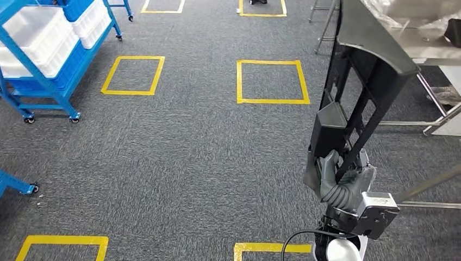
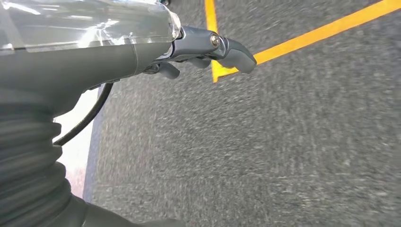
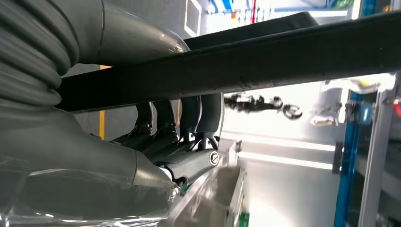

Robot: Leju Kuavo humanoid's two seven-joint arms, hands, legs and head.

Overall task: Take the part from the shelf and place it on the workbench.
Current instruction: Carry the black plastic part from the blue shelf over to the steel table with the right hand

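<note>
A long black framed part stands upright at the right of the head view. My right hand grips its lower end, fingers wrapped around a strut. In the right wrist view the dark fingers curl over the part's black bar, with the thumb above it. The steel workbench is at the far right, just behind the part's top. My left hand hangs over grey carpet, holding nothing, its fingers loosely apart.
A blue wheeled shelf with white bins stands at the far left. Yellow tape squares mark the grey carpet. The workbench's metal legs run along the right edge. Another blue cart foot shows at the left edge.
</note>
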